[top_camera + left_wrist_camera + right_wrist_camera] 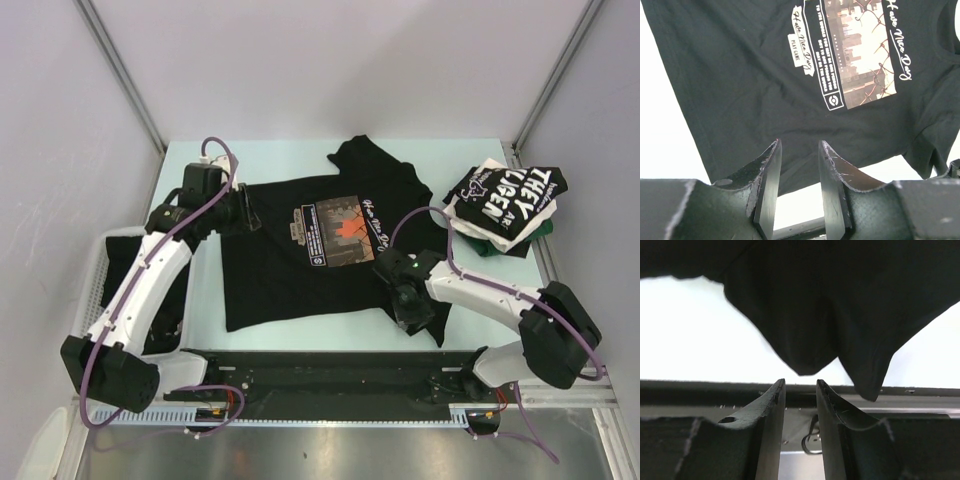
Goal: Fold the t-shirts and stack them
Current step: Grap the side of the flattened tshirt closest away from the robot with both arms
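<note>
Pale surface [300, 160], plain grey walls [60, 120] around it. You've got the black t-shirt [300, 280] spread flat mid-surface and the folded stack [505, 205] at the far right corner. Only the wrist views show you the left hand [800, 145] and right hand [800, 382] released, gripping nothing. The left wrist view alone resolves the print lettering.

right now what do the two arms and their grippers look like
Both the left arm and right arm have white link shells between chunky black joints, with a purple cable looped along each. The left gripper and right gripper each have two black, tapering fingers with scuffed, pale-scratched edges.
</note>
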Robot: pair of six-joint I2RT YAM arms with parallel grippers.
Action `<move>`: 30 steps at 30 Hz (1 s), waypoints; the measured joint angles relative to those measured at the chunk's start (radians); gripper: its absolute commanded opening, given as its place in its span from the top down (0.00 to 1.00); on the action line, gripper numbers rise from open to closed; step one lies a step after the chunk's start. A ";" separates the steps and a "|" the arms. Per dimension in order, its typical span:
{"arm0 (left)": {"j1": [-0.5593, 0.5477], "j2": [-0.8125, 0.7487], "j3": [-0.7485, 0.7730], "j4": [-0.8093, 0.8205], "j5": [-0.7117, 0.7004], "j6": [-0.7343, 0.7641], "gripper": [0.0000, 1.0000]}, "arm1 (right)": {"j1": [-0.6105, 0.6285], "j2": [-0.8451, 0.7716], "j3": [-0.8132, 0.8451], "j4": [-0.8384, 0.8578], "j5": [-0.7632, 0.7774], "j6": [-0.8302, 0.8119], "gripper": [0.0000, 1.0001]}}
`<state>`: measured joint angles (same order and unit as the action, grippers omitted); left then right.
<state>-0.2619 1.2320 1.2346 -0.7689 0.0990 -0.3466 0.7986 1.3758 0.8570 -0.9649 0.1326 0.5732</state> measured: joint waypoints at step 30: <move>-0.008 -0.010 0.019 -0.042 -0.014 0.011 0.57 | 0.053 0.185 0.000 0.064 0.089 0.085 1.00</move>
<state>-0.2695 1.2224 1.2537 -0.8104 0.0853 -0.3359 0.8516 1.5608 0.8566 -0.9012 0.2214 0.6582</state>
